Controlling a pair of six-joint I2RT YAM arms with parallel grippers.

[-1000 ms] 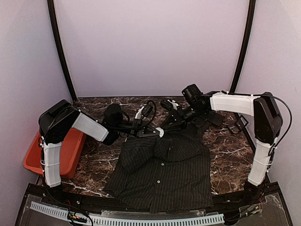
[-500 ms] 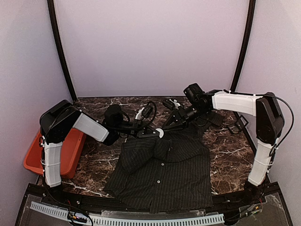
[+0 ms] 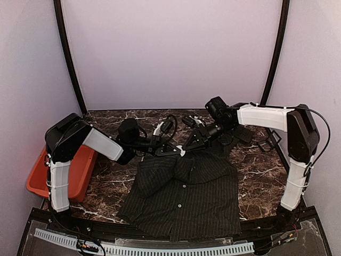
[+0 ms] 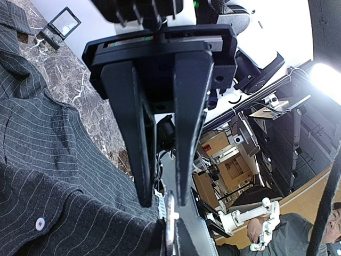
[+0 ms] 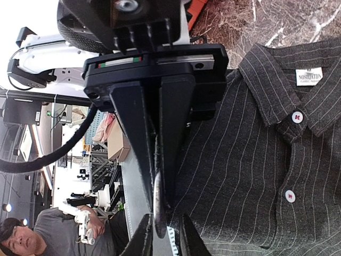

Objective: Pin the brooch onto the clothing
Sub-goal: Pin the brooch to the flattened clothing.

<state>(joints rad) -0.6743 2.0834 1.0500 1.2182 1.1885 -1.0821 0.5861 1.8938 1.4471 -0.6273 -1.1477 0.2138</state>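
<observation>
The clothing (image 3: 184,189), a dark pinstriped shirt with white buttons, lies flat in the middle of the table, collar to the back. The brooch (image 3: 182,152), a small pale disc, hangs just above the collar. My left gripper (image 3: 177,151) comes in from the left and my right gripper (image 3: 187,146) from the right, tip to tip. In the right wrist view the brooch (image 5: 159,229) stands edge-on, between the closing jaws of my right gripper (image 5: 161,205), over the shirt (image 5: 256,160). In the left wrist view the brooch (image 4: 170,216) sits at the tips of my left gripper (image 4: 164,202), shut on its rim.
An orange bin (image 3: 37,176) stands off the table's left edge. Black stands and clips (image 3: 266,140) lie at the back right, and a small framed stand (image 4: 63,24) shows there in the left wrist view. Bare marble table (image 3: 261,170) flanks the shirt.
My right gripper drew back slightly, then came in onto the brooch and its jaws narrowed on it. The left arm and the shirt have stayed put.
</observation>
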